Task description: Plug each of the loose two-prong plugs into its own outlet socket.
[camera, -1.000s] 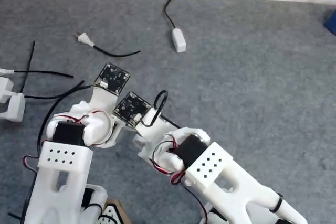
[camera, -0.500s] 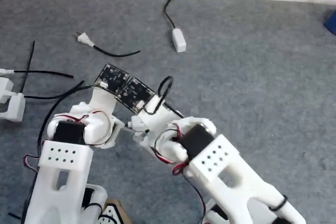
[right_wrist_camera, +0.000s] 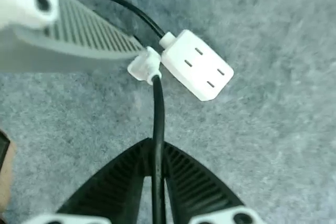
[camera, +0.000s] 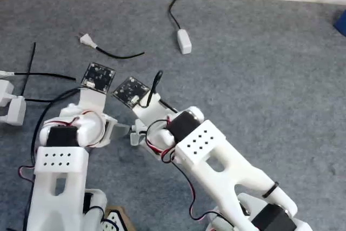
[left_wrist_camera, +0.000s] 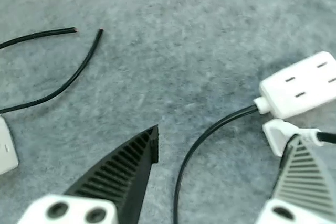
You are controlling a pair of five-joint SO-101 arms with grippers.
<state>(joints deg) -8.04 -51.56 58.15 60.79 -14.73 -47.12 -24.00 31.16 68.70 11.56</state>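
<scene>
Right pincer grips the plug's cord next to an outlet socket; left pincer is open wide alongside.
Both arms are bent forward and low over the grey carpeted worktop [camera: 259, 79], wrists angled in toward each other. The right pincer [right_wrist_camera: 156, 148] has its dark fingers closed tight on the black cord [right_wrist_camera: 157, 108] just behind the white plug [right_wrist_camera: 143, 66]. The plug lies right at the cable end of the white outlet socket [right_wrist_camera: 197, 72], not in its slots. The left pincer [left_wrist_camera: 226, 135] is spread wide and holds nothing, its pale finger [left_wrist_camera: 299, 166] just beside the plug and its dark finger [left_wrist_camera: 126, 177] well apart. A second loose plug [camera: 85, 39] lies toward the far side, with another socket [camera: 184, 41] to its right. There are more white sockets [camera: 13, 109] at the left edge.
</scene>
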